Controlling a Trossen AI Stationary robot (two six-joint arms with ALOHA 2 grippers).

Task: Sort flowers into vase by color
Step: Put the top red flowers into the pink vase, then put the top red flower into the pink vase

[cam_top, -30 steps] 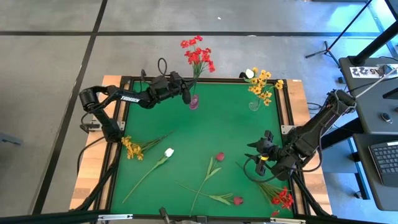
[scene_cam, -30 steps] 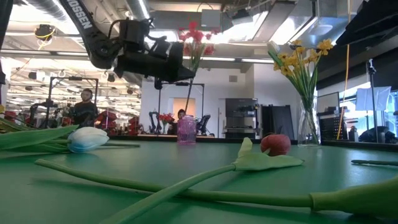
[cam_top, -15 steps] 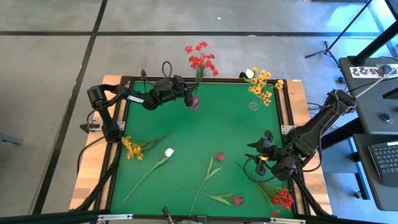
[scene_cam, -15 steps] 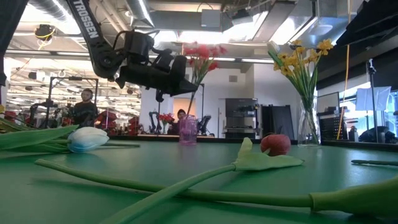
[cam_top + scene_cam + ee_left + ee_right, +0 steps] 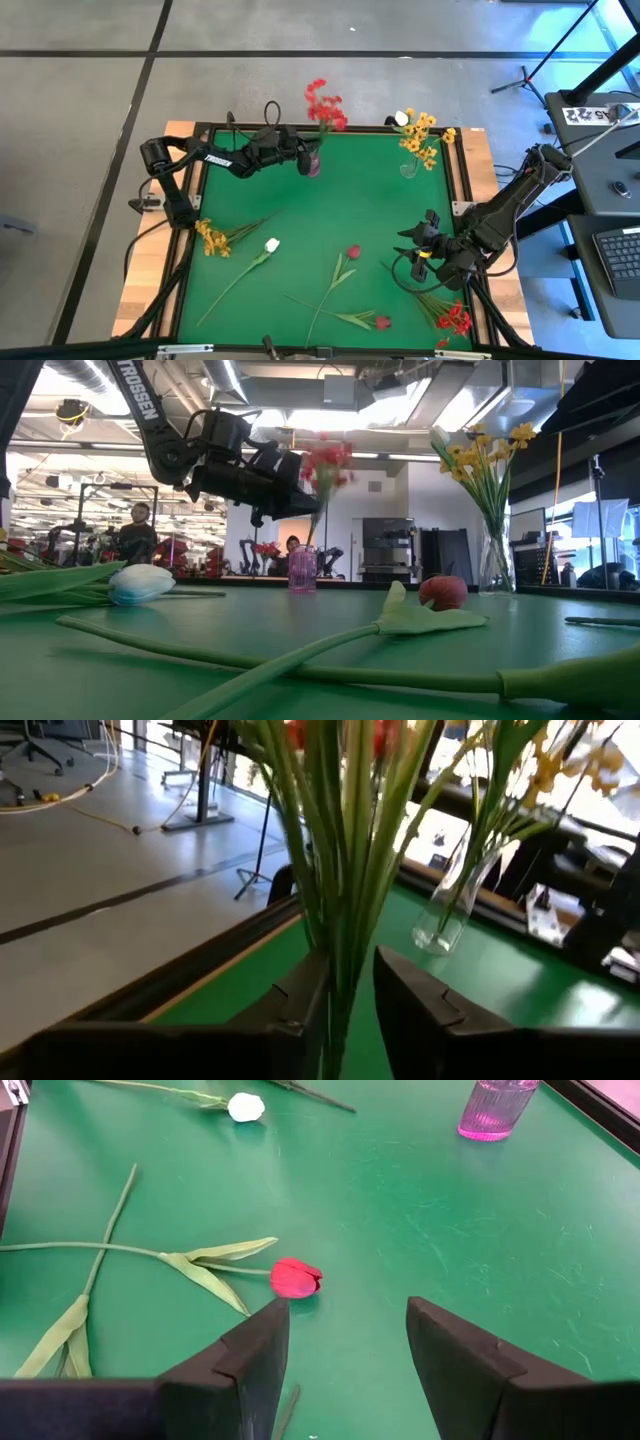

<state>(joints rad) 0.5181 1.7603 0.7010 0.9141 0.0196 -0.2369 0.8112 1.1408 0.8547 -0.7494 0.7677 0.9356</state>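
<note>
At table's far edge, left gripper pinches the red flower bunch w/ stems in the pink vase. Letting go crooked could tip vase. Right gripper waits open near right edge.

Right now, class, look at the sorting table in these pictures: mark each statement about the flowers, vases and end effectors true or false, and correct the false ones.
1. The left end effector grips the red flower bunch over the pink vase. True.
2. The clear vase is empty. False: it holds yellow flowers and one white bud.
3. A white tulip lies flat on the green table. True.
4. The right end effector is shut on a red tulip. False: it is open, and the tulip lies on the table ahead of it.
5. A yellow-orange bunch lies near the table's left edge. True.
</note>
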